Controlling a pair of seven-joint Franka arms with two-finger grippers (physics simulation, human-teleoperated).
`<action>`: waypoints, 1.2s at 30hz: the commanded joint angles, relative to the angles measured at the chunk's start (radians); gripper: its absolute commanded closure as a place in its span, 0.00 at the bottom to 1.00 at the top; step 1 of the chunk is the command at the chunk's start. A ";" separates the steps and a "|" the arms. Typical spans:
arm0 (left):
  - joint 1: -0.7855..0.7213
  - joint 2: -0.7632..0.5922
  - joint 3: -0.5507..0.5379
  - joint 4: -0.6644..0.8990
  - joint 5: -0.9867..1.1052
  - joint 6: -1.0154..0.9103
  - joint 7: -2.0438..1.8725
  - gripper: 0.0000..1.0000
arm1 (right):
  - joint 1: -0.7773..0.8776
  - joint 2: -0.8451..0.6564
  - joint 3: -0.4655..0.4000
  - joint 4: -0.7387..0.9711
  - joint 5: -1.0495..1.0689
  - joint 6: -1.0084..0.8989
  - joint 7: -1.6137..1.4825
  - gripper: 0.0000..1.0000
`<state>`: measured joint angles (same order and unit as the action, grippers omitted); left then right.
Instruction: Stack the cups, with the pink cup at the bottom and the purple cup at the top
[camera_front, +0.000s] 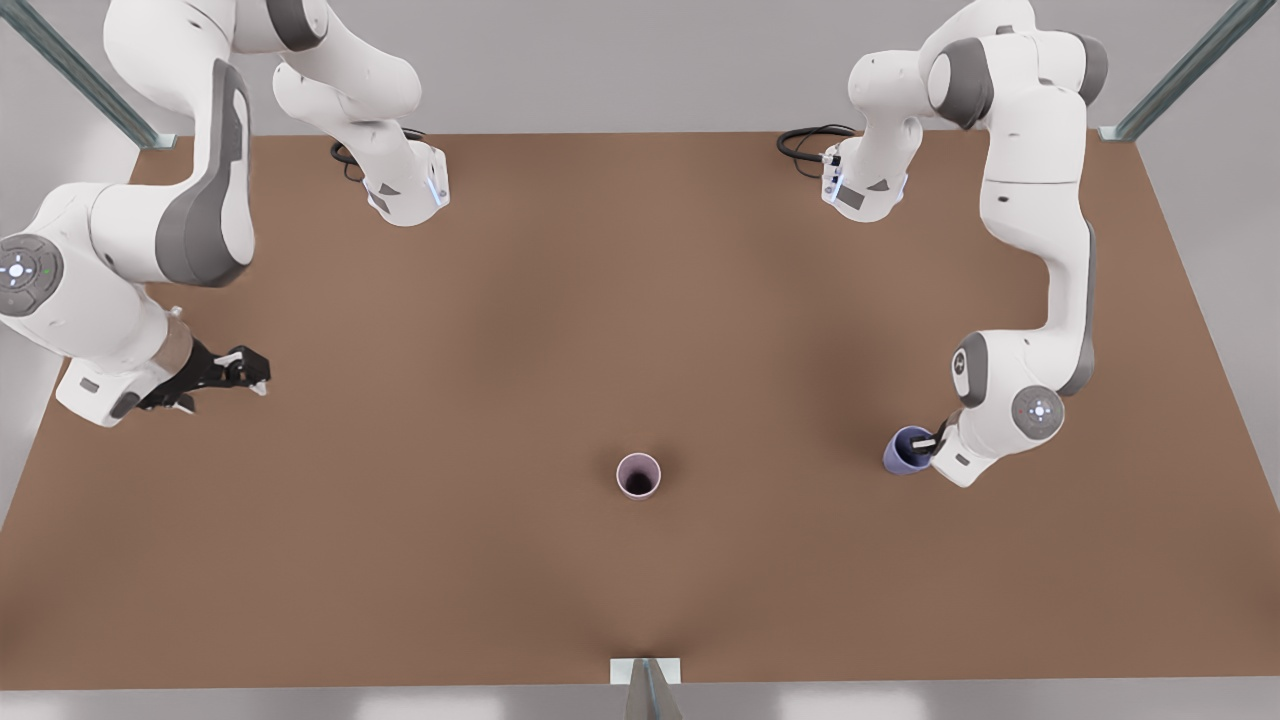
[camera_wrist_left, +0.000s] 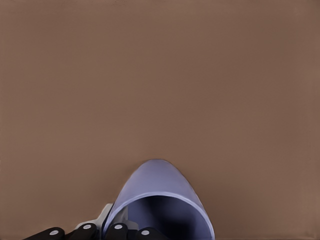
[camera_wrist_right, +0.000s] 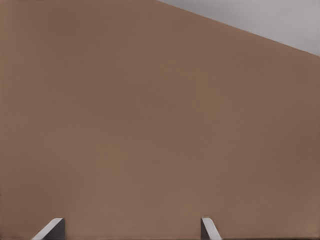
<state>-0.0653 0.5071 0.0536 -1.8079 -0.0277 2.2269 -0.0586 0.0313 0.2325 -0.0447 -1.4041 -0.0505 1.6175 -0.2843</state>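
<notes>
At the front view's right, left end effector (camera_front: 931, 443) clamped on tilted purple cup (camera_front: 905, 450), right end effector (camera_front: 240, 372) spread, empty.

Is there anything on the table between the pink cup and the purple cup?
No. In the front view, only bare table lies between the pink cup and the purple cup.

Two Franka arms (camera_front: 1040, 200) were glossy white w/ grey joint bands, round lit button discs, black cables (camera_front: 805, 145) at bases, black grippers (camera_front: 225, 375).

It was a bare simulated robot test cell: a plain brown bench (camera_front: 560, 330), grey surroundings, metal struts (camera_front: 1185, 70) at the bench's corners.
</notes>
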 joint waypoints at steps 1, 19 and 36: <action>-0.017 -0.032 -0.029 0.005 -0.006 -0.027 -0.105 0.79 | -0.002 -0.002 -0.001 0.001 0.035 -0.054 0.249 0.00; -0.548 0.248 -0.090 0.763 -0.080 -0.313 -1.043 0.79 | -0.053 -0.061 -0.004 -0.105 0.087 0.002 0.257 0.00; -0.511 0.307 -0.092 0.762 -0.100 -0.162 -1.046 0.79 | -0.062 -0.056 -0.004 -0.104 0.089 0.004 0.252 0.00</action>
<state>-0.5752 0.8155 -0.0378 -1.0459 -0.1234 2.0354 -0.9266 -0.0282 0.1775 -0.0489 -1.5084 0.0376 1.6218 -0.0637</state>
